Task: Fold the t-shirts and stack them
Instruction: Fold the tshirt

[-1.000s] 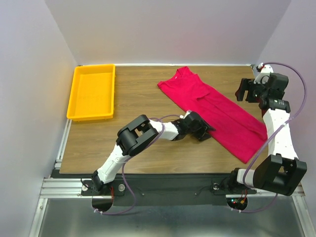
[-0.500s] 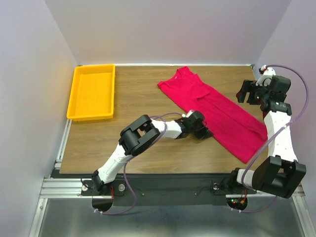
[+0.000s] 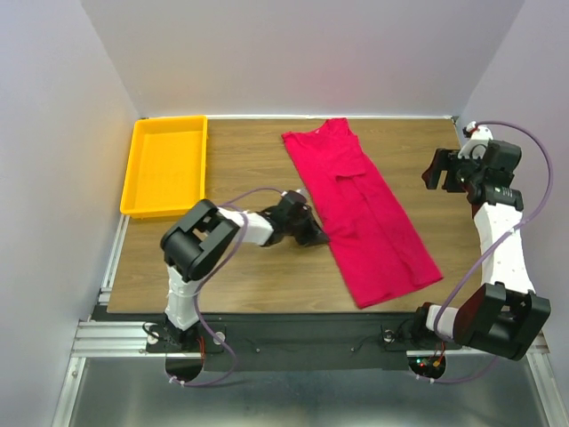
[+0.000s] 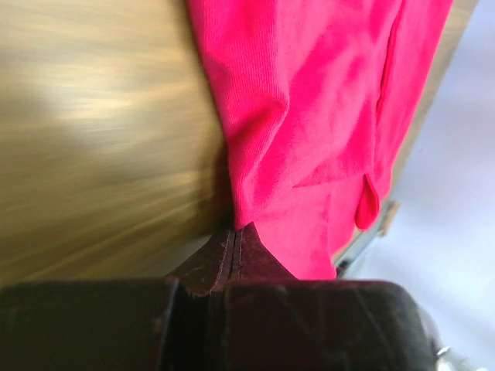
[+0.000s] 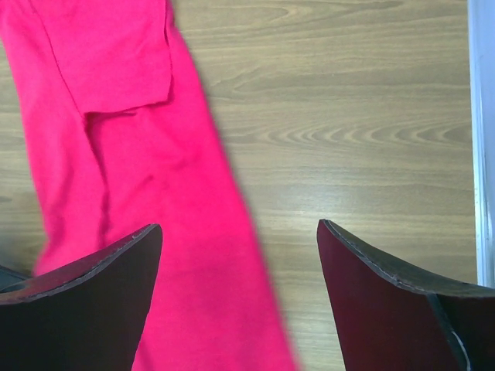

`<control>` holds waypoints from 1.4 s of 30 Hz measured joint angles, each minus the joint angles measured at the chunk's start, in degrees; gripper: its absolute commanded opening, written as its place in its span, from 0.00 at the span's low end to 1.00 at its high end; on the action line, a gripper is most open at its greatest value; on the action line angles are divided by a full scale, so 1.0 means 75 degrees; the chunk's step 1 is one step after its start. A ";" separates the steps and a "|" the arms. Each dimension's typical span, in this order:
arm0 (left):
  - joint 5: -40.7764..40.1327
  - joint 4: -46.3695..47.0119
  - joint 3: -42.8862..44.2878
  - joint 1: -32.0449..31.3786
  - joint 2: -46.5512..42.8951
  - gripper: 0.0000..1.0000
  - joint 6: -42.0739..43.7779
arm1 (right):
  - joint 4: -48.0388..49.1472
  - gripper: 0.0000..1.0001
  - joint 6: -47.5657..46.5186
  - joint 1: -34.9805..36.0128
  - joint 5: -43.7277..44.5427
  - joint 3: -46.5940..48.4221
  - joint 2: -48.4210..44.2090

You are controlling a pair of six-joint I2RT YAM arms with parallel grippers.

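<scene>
Top view: t-shirt [image 3: 369,213] lies on the table [image 3: 240,160] as a long narrow strip, collar toward the far edge, hem toward the near right. Left gripper [image 3: 313,235] is at the strip's left edge, about mid-length. Right gripper [image 3: 436,169] hangs over the table's right side, apart from the cloth.

Left wrist: jaws closed on a thin pinch of the red edge. The cloth puckers toward the pinch.

Right wrist: jaws wide, nothing between them. The shirt is below, to the left.

Judgement: light, limp knit with no stiffness. A single pinch probably bunches it, so take hold at hem corners or edges, one per arm.
</scene>
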 measured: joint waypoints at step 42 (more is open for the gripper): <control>0.0682 -0.3308 -0.3646 -0.0903 -0.5744 0.63 0.3960 | -0.2938 0.80 -0.4794 0.0968 -0.2154 -0.1151 0.2328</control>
